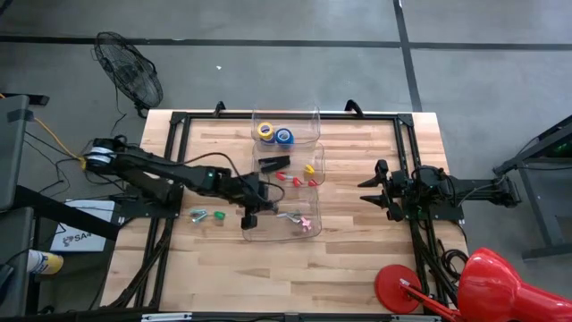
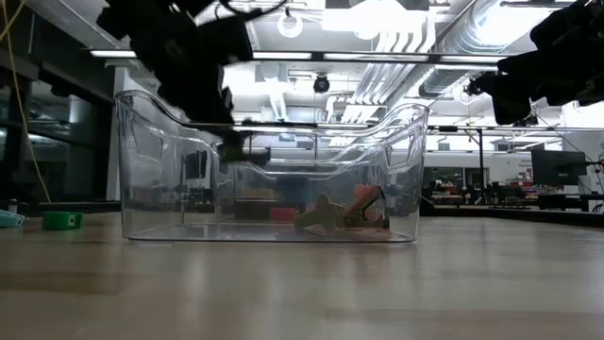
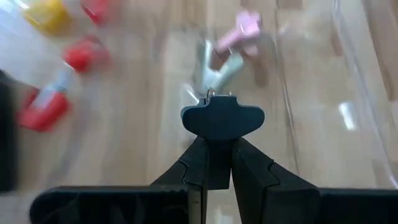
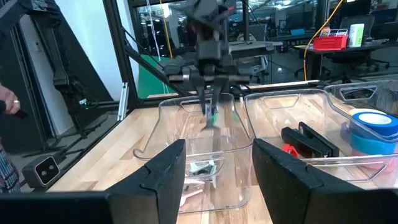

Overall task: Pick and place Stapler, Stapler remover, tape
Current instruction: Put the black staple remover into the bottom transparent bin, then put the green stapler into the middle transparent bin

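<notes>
From above, the left gripper (image 1: 249, 217) reaches over the near clear bin (image 1: 308, 234) on the wooden worktop (image 1: 357, 259), its jaws clamped on a small dark stapler remover (image 1: 248, 221) held at the bin's left side; a pink and a grey remover (image 1: 299, 219) lie inside toward the right. The middle bin (image 1: 320, 161) holds a black stapler (image 1: 273, 164) and red and yellow pieces; the far bin (image 1: 313, 116) holds the tape (image 1: 274, 133), one yellow and one blue roll visible. A green item and a grey-blue one lie on the worktop just left of the near bin. The right gripper (image 1: 373, 193) hovers well apart to the right, its jaws apart and empty. At table height, the left gripper (image 2: 236, 149) hangs inside the clear bin (image 2: 142, 161), above its floor. In the left wrist view, the jaws meet on the dark remover (image 3: 222, 118), with the pink and grey removers (image 3: 227, 53) lying beyond it. In the right wrist view, the right arm's fingers (image 4: 158, 177) stand parted, the left gripper (image 4: 210, 115) over the bin ahead, and the blue tape (image 4: 375, 127) and stapler (image 4: 309, 141) off to the side.
</notes>
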`<move>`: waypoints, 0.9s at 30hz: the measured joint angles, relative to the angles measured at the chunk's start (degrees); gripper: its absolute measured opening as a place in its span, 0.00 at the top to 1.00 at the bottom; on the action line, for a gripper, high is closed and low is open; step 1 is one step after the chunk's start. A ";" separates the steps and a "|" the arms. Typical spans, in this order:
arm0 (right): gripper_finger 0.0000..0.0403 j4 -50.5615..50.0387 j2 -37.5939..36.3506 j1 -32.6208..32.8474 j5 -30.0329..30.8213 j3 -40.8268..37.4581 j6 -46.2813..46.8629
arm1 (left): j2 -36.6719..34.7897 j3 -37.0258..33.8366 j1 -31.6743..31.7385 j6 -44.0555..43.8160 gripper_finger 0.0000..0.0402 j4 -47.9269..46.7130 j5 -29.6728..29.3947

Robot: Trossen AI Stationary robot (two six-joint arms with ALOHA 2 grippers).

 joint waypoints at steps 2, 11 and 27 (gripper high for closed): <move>0.56 0.02 0.00 0.00 0.00 0.01 -0.01 | 2.14 0.01 0.00 -1.09 0.90 -0.06 1.23; 0.56 0.05 -0.02 0.00 -0.02 0.00 0.00 | 7.23 -0.09 -0.02 -2.90 0.90 0.21 1.98; 0.56 0.06 -0.02 0.00 -0.02 0.00 -0.01 | 6.71 0.15 -1.65 -2.18 0.73 -0.15 -1.11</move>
